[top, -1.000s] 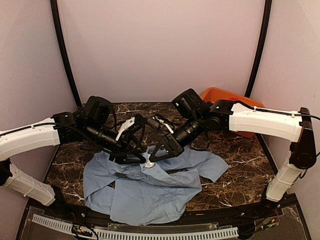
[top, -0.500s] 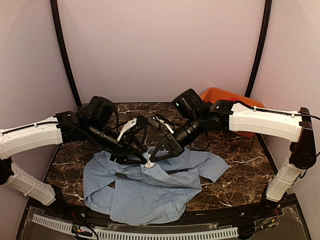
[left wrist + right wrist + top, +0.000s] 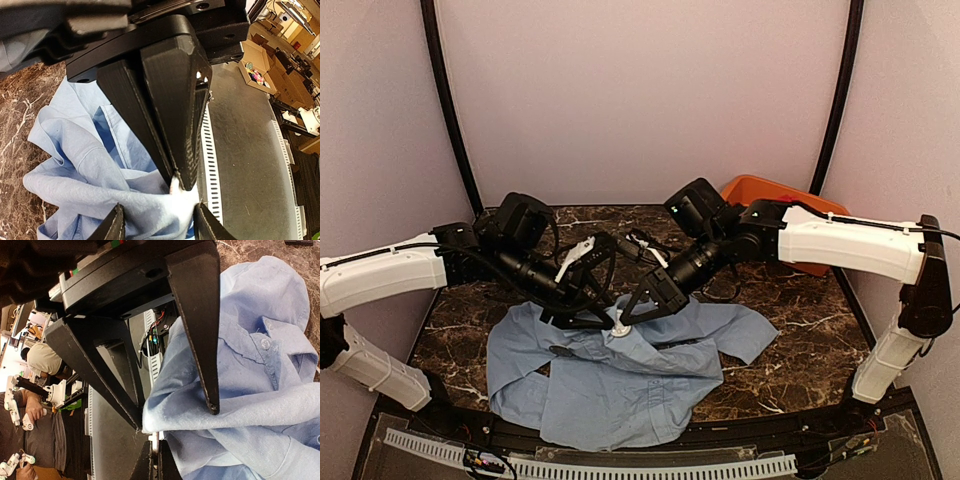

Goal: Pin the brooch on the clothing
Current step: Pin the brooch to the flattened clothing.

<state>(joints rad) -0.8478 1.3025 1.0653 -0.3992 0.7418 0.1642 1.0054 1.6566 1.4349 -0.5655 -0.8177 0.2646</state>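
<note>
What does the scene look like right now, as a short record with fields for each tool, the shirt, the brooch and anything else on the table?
Left tool: part open, tips at a raised shirt fold
Right tool: shut, tips at that fold
Shirt: light blue, crumpled on marble table
Brooch: not clearly visible
Other: orange object, back right

Left arm [image 3: 380,280] and right arm [image 3: 840,243]: glossy white shells, matte black joints, thin black cables; the left gripper [image 3: 173,176] has tapering, finely ridged black fingers [image 3: 175,100]
</note>
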